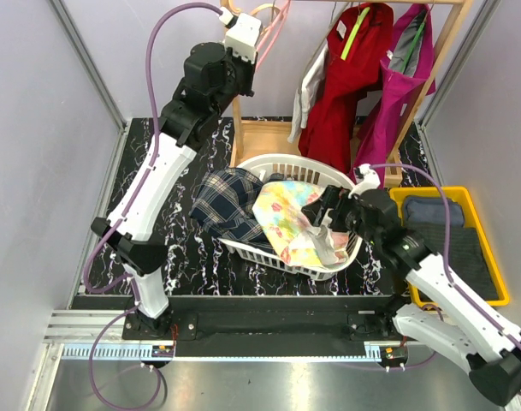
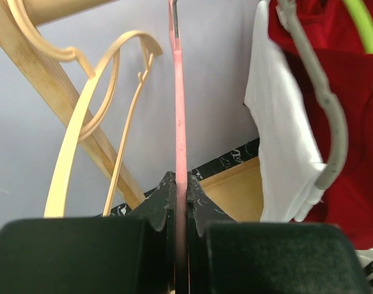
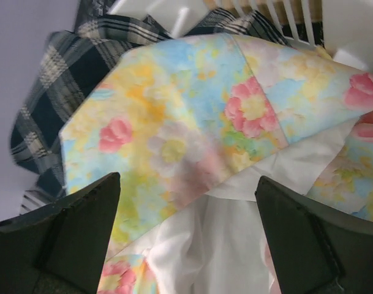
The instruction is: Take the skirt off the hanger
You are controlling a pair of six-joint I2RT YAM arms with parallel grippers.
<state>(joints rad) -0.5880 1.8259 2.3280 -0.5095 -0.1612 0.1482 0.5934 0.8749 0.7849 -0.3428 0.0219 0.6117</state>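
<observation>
The floral skirt (image 1: 296, 221) with white lining lies in the white laundry basket (image 1: 281, 163), off the hanger. It fills the right wrist view (image 3: 192, 116). My right gripper (image 1: 324, 214) is open just above it, fingers (image 3: 82, 226) wide apart, holding nothing. My left gripper (image 1: 243, 34) is raised at the rack and shut on the pink hanger (image 2: 180, 116), which hangs bare at the rail; the hanger also shows in the top view (image 1: 277, 26).
A plaid garment (image 1: 226, 205) lies over the basket's left rim. A cream hanger (image 2: 94, 116) hangs bare on the wooden rack (image 1: 260, 137). Red (image 1: 346, 77) and magenta (image 1: 401, 77) garments and a white one (image 2: 284, 141) hang there. A yellow tray (image 1: 487, 235) with dark cloth sits right.
</observation>
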